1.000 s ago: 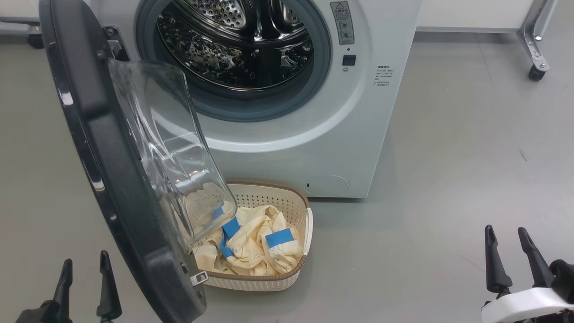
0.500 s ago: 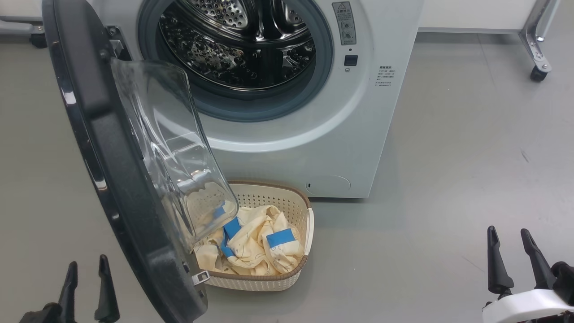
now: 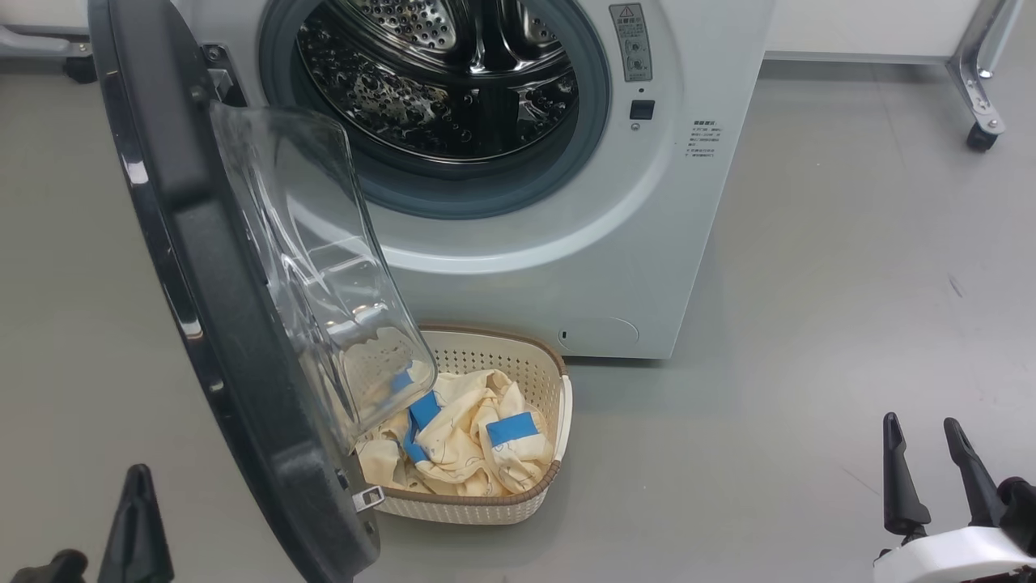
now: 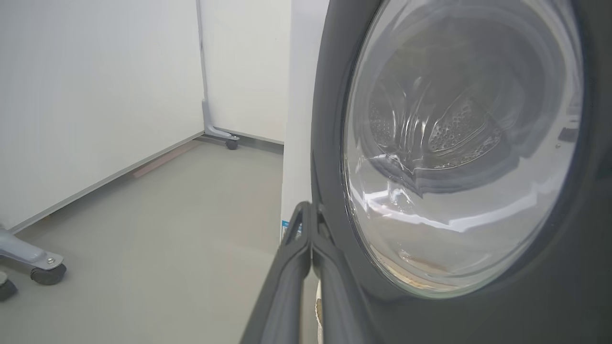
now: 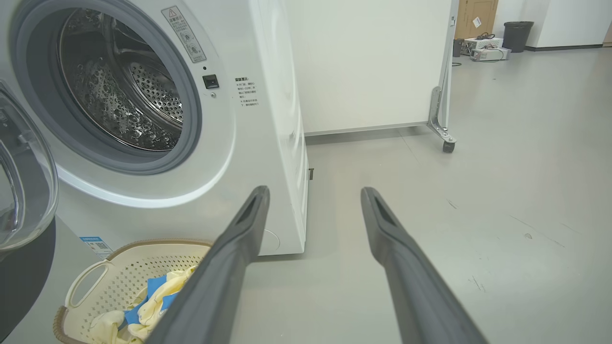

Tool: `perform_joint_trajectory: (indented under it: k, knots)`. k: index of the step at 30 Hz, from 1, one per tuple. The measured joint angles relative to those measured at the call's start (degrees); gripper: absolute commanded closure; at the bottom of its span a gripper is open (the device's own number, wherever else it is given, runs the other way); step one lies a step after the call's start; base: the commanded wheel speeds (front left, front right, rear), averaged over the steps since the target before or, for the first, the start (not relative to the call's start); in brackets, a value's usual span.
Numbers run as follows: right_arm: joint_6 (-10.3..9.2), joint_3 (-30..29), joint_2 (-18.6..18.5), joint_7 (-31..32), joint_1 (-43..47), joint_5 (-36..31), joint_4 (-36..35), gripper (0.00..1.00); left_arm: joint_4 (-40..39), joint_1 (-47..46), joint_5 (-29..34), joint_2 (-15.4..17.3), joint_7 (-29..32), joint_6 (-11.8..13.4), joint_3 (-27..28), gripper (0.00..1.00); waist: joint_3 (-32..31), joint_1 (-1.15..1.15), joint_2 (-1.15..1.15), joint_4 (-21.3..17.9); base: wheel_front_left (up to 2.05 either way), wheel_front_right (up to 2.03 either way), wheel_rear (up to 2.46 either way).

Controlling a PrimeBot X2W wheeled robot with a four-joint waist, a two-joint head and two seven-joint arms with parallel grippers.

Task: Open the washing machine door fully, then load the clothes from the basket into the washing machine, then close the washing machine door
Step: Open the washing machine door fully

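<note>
The white washing machine [image 3: 566, 267] stands ahead with its steel drum [image 3: 437, 81] exposed. The washing machine door [image 3: 202, 267] swings out to the left, black rim toward me, its glass bowl [image 3: 324, 267] hanging over the basket [image 3: 486, 506]. Cream clothes [image 3: 461, 453] with blue bands lie in the basket on the floor. My left gripper [image 3: 139, 478] is shut and empty at the lower left, outside the door. In the left wrist view its closed fingers [image 4: 299, 239] point beside the door rim [image 4: 330, 119]. My right gripper [image 3: 921, 421] is open and empty, right of the basket [image 5: 119, 272].
Grey floor [image 3: 809, 324] spreads to the right of the machine. A wheeled metal frame leg [image 3: 975, 105] stands at the back right, and another caster [image 4: 48, 273] sits to the left. White partition panels [image 5: 373, 62] stand behind the machine.
The left gripper's fingers have closed together on nothing. The head camera has shifted slightly, sliding the whole scene right. The right gripper stays open.
</note>
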Motion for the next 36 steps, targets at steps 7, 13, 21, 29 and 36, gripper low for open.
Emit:
perform_joint_trajectory:
  k: [7,13,21,29,36]
  knots:
    - [0.07,-1.82,0.27,0.0,0.64,-0.32,-0.21,0.0,-6.02,-1.77,-3.89,-0.02,0.0,2.76,4.9,1.0,0.32,0.0,0.0,1.31,0.0,0.0,0.0]
    - [0.23,-2.41,0.8,0.0,0.71,-0.99,-0.3,0.0,-15.75,-5.98,-5.61,-0.07,-0.02,4.6,8.09,1.0,0.63,0.0,0.0,2.77,0.0,0.0,0.0]
    - [0.54,-3.15,1.05,0.01,0.94,-1.52,-0.29,0.0,-30.07,-10.79,-3.23,-0.07,-0.09,3.9,5.57,1.0,0.48,0.0,0.0,4.94,0.0,0.0,0.0]
    - [0.55,-2.91,1.75,0.01,1.15,-1.64,-0.27,0.0,-39.12,-11.96,-2.85,-0.01,-0.25,0.49,-8.51,1.0,0.06,0.0,0.0,6.48,0.0,0.0,0.0]
    - [0.55,-2.19,1.93,0.02,1.99,-1.82,-0.02,0.0,-37.32,-6.73,-3.64,0.12,2.08,-0.48,-21.58,1.0,-0.43,0.0,0.0,7.06,0.0,0.0,0.0]
